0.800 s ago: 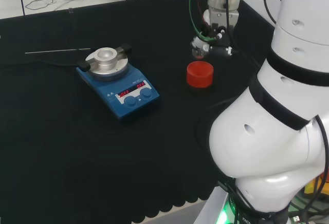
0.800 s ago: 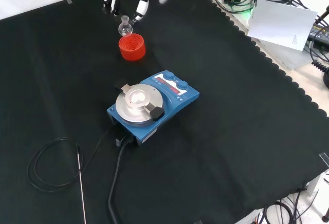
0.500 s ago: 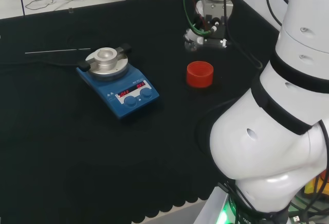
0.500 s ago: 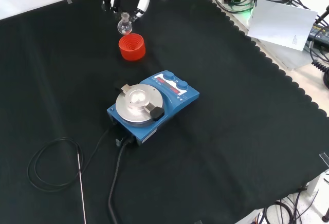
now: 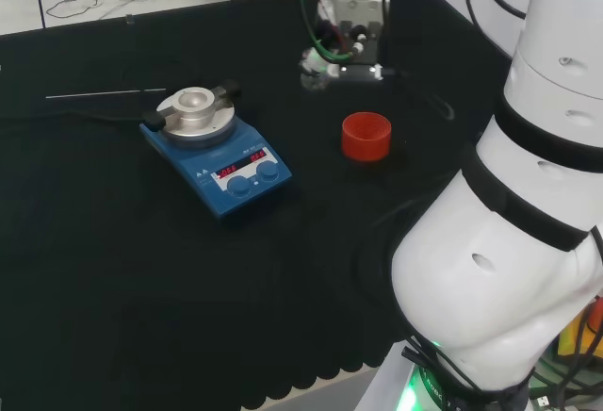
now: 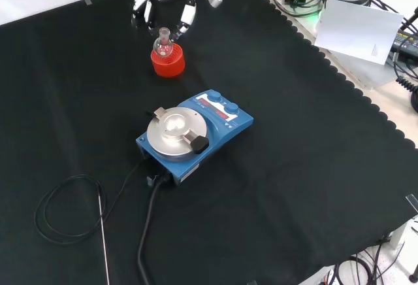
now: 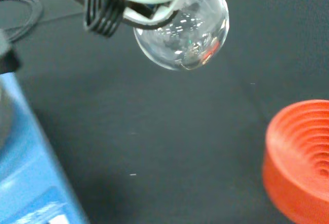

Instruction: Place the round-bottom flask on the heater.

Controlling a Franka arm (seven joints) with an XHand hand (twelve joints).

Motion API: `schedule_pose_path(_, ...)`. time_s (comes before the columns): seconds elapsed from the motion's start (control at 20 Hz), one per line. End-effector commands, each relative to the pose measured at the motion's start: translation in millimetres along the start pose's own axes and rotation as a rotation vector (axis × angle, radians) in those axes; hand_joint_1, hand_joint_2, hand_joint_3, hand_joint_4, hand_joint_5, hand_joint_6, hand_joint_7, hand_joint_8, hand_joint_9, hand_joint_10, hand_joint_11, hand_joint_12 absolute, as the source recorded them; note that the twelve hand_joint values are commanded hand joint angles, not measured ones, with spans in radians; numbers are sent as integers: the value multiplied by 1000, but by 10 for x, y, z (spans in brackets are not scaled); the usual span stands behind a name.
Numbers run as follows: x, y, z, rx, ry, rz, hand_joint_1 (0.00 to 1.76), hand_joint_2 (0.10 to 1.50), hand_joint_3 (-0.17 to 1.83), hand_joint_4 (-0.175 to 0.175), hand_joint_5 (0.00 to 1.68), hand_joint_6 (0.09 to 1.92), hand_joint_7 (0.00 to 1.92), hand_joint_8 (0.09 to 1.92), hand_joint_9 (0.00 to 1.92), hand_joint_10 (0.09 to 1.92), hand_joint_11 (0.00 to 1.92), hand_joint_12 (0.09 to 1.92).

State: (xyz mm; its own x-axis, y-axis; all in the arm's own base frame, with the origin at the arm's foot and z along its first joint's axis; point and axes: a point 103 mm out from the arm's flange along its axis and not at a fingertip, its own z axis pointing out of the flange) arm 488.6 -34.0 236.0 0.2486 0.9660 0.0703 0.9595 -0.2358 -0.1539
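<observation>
Flask (image 7: 182,34) in fingers (image 6: 185,18), open cloth (image 6: 294,134) toward heater (image 6: 189,134).

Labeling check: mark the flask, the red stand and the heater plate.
round-bottom flask (image 7: 182,36), wrist view, on the glass bulb.
red ribbed stand (image 5: 366,136), head view, on its outer wall.
heater (image 6: 175,130), front view, on the round metal top plate.

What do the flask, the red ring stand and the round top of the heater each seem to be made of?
Flask: clear glass by the look, since the cloth shows through it and it carries bright highlights; clear plastic is possible.
Red ring stand: matt red with ribbed steps inside, probably rubber or plastic.
Heater top: dull silver-grey with a soft sheen, probably metal; its body is glossy blue.
</observation>
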Motion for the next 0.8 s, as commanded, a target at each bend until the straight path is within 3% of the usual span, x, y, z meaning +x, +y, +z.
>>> schedule_pose_path(0.05,780,139,-267,-8,-11,-93,1131,671,741,20,1161,911,455,684,664,595,530,1278)
schedule_pose_path(0.8,1844,373,-237,58,-29,-243,1136,653,772,8,1167,915,453,685,657,597,522,1277)
